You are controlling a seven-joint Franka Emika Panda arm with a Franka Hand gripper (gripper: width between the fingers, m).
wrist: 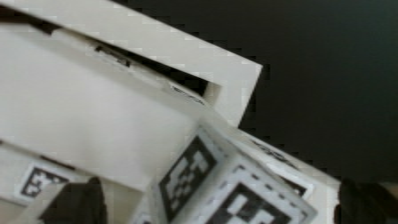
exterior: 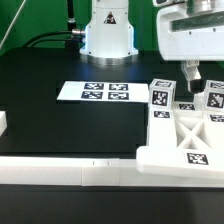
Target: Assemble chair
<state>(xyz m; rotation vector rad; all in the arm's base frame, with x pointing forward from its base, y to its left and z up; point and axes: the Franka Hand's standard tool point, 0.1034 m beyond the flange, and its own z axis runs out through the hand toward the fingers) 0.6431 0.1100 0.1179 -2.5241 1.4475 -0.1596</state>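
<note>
chair [exterior: 185, 130] | X-braced frame [exterior: 190, 135] joined to leg blocks [exterior: 162, 97] | gripper [exterior: 191, 72] jaws spread, holding nothing | most assembly done

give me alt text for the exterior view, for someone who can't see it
A robot arm's open hand hangs just above a cluster of white, tag-marked chair parts, including an X-braced frame, at the exterior view's right of a black table. A flat marker board lies near the middle, and a white rail borders the near edge.
</note>
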